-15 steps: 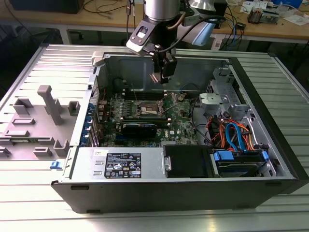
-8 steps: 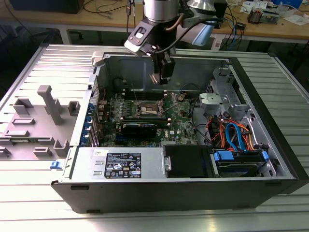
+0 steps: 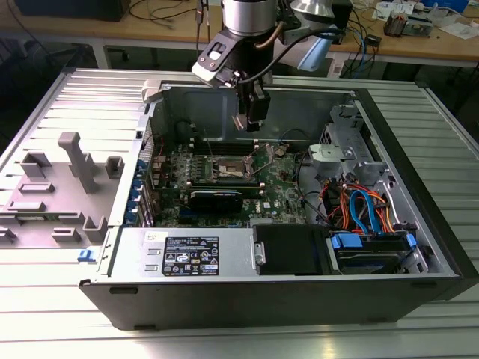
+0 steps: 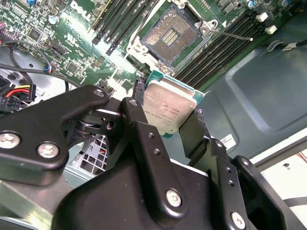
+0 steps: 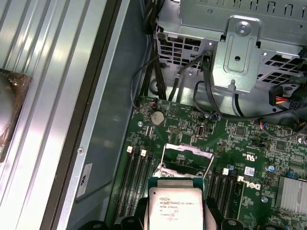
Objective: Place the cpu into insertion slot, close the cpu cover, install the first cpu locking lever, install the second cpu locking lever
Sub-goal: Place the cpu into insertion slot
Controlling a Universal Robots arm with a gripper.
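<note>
My gripper [image 3: 251, 123] hangs over the motherboard inside the open computer case [image 3: 419, 224]. It is shut on the cpu [image 4: 169, 109], a flat square chip with a silvery top gripped by two opposite edges between the black fingers [image 4: 139, 115]. The same cpu [image 5: 176, 207] appears in the first wrist view. The insertion slot [image 4: 169, 36] lies open below and ahead of the chip, its dark pin field bare. The cpu cover [image 5: 186, 154] stands tilted up at the slot's edge. A thin lever rod [image 4: 232, 35] sticks out beside the slot. The chip is well above the board and apart from it.
Long black memory slots [image 4: 218, 52] flank the socket on both sides. A metal drive cage [image 5: 240, 52] with cables [image 5: 206, 81] stands close by. In the exterior view a black card [image 3: 215, 199], coloured cables [image 3: 359, 206] and a grey fixture [image 3: 75, 161] on the table show.
</note>
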